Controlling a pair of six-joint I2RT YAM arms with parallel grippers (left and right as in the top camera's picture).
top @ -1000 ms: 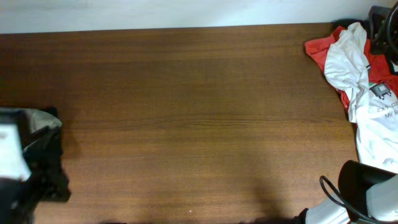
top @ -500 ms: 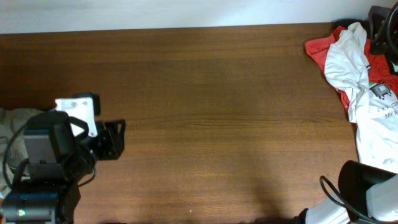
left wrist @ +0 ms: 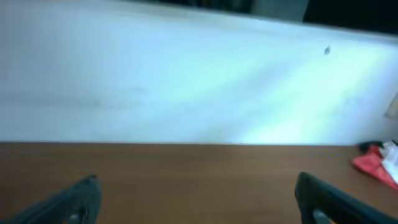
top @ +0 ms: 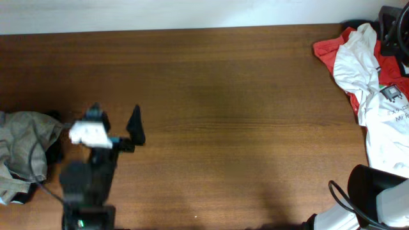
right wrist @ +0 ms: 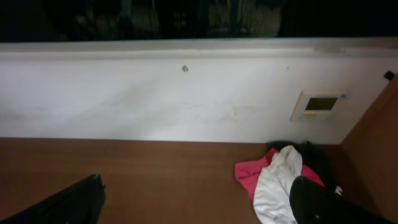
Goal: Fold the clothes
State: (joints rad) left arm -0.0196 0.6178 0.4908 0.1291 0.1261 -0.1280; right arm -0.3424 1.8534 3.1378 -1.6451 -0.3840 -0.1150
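— Where is the crumpled khaki grey-green cotton garment (top: 24, 137)?
— Heaped at the left edge of the brown wooden table (top: 223, 96), near the left gripper (top: 115, 114).
— Gripping?
— No. It and the right gripper (right wrist: 196, 190) both gape, holding nothing.

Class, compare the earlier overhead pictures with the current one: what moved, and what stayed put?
The left hand swung rightward from the left edge, and is open and holding nothing. That uncovered the khaki garment, crumpled at the left edge. The white T-shirt, red garment and right arm stayed put.
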